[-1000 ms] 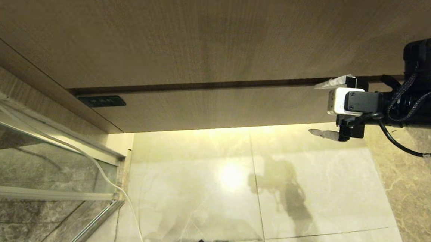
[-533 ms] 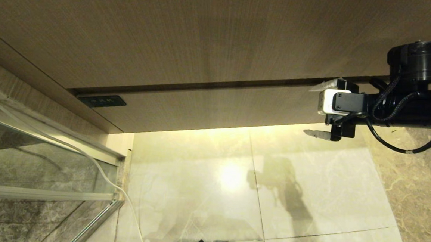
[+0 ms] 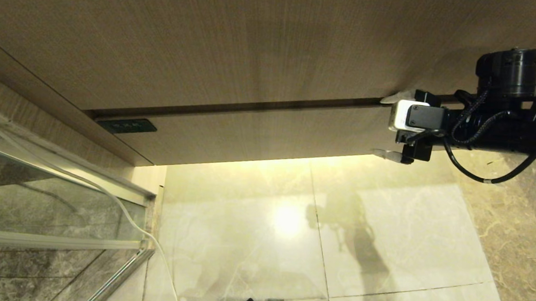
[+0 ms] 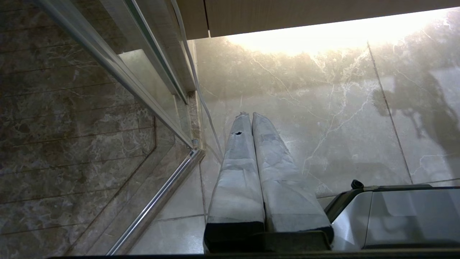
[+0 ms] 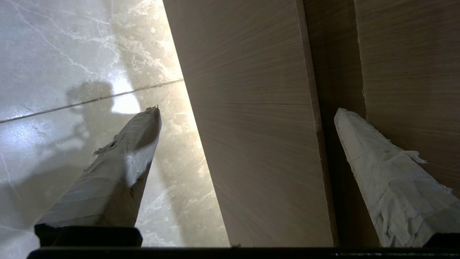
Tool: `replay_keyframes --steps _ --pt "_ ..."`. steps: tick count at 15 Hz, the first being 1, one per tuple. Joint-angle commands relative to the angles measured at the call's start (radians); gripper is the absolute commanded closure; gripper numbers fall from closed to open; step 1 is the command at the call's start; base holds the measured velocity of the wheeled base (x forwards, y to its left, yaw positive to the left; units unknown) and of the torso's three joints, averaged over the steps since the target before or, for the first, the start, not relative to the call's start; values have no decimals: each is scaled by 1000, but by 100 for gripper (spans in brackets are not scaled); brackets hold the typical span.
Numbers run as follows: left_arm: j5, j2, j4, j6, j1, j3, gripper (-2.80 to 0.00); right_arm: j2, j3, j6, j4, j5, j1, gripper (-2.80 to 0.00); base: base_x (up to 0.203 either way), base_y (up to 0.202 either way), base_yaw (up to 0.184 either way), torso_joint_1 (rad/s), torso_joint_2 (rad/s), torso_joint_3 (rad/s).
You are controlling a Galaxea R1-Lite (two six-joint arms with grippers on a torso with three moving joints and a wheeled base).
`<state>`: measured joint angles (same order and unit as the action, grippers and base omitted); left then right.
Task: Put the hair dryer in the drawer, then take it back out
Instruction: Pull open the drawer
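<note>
The shallow light wood-grain drawer was shut, contents hidden; the right gripper reached level, fingers spread astride its front.

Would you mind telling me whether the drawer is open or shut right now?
Shut: the drawer front sits flush below the upper panel, only a thin dark seam between them, and nothing of its inside shows.

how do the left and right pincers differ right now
The right pincer is open, its fingers straddling the closed drawer front; the left pincer is shut, fingers pressed together. The right is raised at the cabinet; the left points down at the floor, touching nothing. Both hold nothing and have pale wrapped fingers.
</note>
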<state>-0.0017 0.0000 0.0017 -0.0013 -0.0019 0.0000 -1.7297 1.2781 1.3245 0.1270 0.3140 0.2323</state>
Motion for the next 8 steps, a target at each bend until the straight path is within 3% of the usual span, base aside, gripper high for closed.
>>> replay_keyframes --steps 1,8 --pt "0 0 0 0 0 0 0 -17 4 8 19 1 1 -280 0 0 0 0 0 0" --pt "0 0 0 0 -1 0 0 -63 14 -1 80 2 0 -280 0 0 0 0 0 0"
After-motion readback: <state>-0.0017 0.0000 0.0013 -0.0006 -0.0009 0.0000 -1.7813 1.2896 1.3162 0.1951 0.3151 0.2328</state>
